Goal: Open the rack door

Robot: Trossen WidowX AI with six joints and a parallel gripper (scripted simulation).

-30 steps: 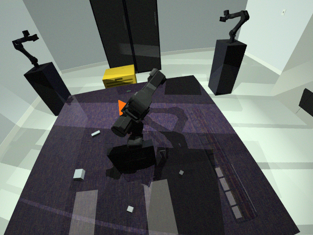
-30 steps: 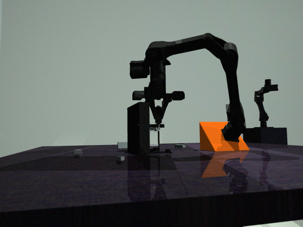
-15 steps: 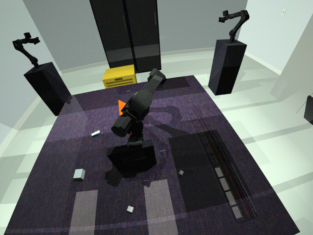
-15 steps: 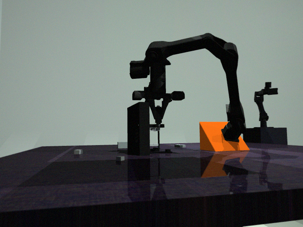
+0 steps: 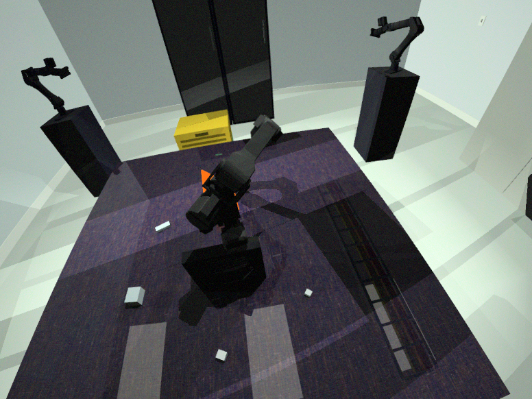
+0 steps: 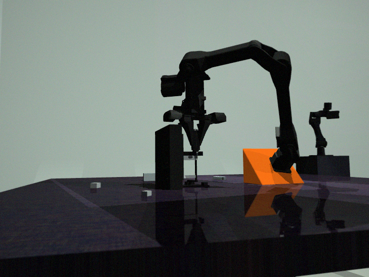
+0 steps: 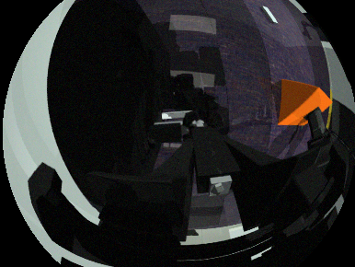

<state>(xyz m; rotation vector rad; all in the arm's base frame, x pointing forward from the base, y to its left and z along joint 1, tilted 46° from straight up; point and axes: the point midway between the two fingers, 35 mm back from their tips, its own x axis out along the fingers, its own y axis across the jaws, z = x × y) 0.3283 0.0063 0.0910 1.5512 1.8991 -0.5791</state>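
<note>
The black rack [image 5: 225, 275] [image 6: 168, 158] [image 7: 101, 83] stands upright on the table. Its door and frame are too dark to tell apart, and I see no gap between them. The dark upright handle [image 7: 213, 154] stands beside the rack's face on the arm's side, with a light grey top end in the wrist view. My gripper [image 6: 195, 145] [image 7: 206, 142] points straight down and is shut on the handle, one finger on each side. In the top view the arm hides the fingers and handle. How far the handle is turned is hard to tell.
An orange wedge [image 5: 205, 177] [image 6: 256, 158] [image 7: 299, 101] stands by the arm's base. Small white blocks [image 5: 308, 293] [image 5: 221, 355] [image 6: 95, 185], a larger pale block [image 5: 134, 296] and a flat white piece [image 5: 162, 226] [image 6: 219, 178] lie around the rack. A yellow box [image 5: 203, 128] is beyond the table.
</note>
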